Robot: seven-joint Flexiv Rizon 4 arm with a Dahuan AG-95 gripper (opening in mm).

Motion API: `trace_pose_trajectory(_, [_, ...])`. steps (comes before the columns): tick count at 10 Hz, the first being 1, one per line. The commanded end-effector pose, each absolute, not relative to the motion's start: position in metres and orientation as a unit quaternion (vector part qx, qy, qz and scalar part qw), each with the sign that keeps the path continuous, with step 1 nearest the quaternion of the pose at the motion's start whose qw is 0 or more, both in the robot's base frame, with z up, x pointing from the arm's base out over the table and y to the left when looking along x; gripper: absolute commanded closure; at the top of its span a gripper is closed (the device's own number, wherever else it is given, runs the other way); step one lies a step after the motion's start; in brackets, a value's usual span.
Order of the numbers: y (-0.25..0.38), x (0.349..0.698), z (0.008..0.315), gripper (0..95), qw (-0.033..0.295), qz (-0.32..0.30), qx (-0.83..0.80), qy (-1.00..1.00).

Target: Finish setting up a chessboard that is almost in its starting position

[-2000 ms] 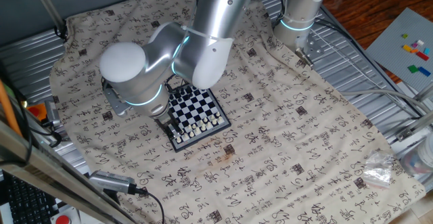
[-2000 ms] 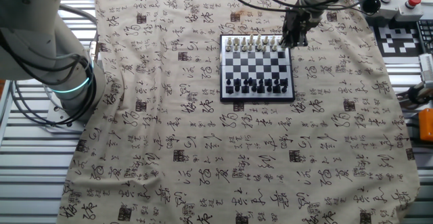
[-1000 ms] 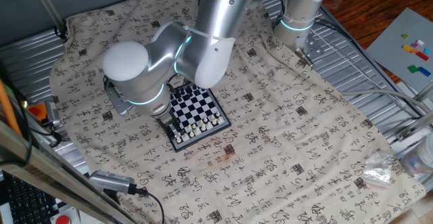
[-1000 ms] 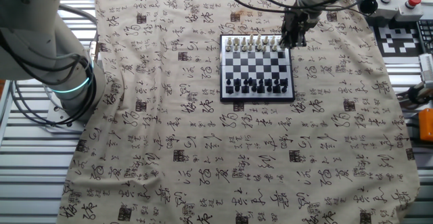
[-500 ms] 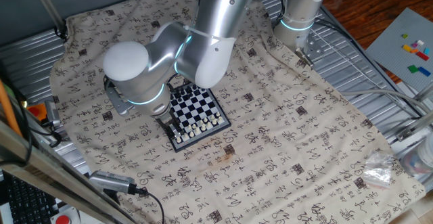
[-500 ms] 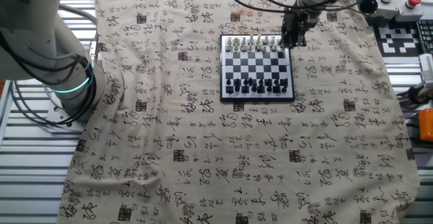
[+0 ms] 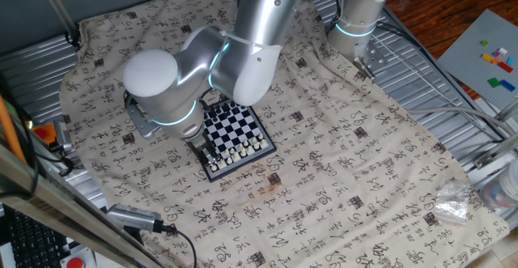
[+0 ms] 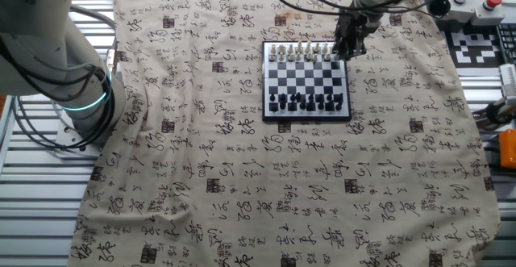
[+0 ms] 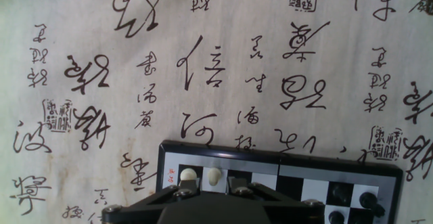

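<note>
The chessboard (image 8: pixel 306 77) lies on the patterned cloth; it shows in both fixed views (image 7: pixel 235 130) and the hand view (image 9: pixel 284 158). White pieces (image 8: pixel 298 52) line one edge and dark pieces (image 8: pixel 310 100) the opposite side. My gripper (image 8: pixel 348 47) hangs low over the white row's corner. In the hand view the gripper (image 9: pixel 215 187) has its fingers apart on either side of a white piece (image 9: pixel 215 177), with a small gap on each side. A second white piece (image 9: pixel 189 176) stands just left of it. Both fixed views show the gripper.
A second arm's base (image 8: pixel 72 57) stands at the cloth's edge, also seen in one fixed view (image 7: pixel 356 17). Red buttons (image 8: pixel 492 1) and a marker sheet (image 8: pixel 476 45) lie beyond the board. A crumpled plastic bag (image 7: pixel 449 203) and a grey brick plate (image 7: pixel 486 57) sit off the cloth.
The arm's elbow shifted slightly two seconds ago; since one second ago nothing has visibly moved.
</note>
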State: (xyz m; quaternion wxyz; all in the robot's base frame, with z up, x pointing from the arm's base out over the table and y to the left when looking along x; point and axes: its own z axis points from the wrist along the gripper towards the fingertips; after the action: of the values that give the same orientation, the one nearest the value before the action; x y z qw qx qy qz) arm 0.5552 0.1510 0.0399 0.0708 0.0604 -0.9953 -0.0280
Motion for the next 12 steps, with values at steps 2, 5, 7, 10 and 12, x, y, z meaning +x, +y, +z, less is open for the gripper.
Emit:
trace_pose_trajectory(2, [0.147, 0.556, 0.051, 76.0, 0.073, -0.028, 0.066, -0.995])
trace_pose_trajectory(5, [0.126, 0.564, 0.078, 95.0, 0.075, -0.034, 0.09, -0.993])
trace_pose_trajectory(7, [0.111, 0.579, 0.11, 95.0, 0.093, -0.038, 0.126, -0.987])
trace_pose_trajectory(10, [0.129, 0.593, 0.141, 95.0, 0.103, -0.027, 0.15, -0.983])
trace_pose_trajectory(12, [0.137, 0.589, 0.153, 95.0, 0.107, -0.024, 0.151, -0.982])
